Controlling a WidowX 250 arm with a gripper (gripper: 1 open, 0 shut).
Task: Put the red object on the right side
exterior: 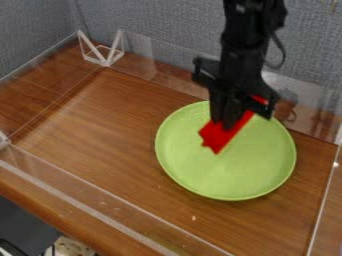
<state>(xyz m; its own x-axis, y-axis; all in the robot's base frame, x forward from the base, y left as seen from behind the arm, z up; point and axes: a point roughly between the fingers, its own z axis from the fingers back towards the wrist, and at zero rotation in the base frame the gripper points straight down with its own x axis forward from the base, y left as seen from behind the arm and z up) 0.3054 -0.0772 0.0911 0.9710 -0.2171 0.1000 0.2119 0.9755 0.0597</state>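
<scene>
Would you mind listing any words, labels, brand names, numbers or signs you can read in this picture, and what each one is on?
None: no readable text, number or sign appears anywhere.
The red object, the lime-green plate, the gripper, the wooden table and the clear walls all look unmarked at this resolution.

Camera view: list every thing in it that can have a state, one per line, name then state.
gripper: pointing down, shut on the red block, over the plate.
red block: held in the gripper, tilted, lifted over the lime-green plate.
lime-green plate: flat on the wooden table, nothing resting on it.
white wire stand: upright at the back left corner, untouched.
</scene>
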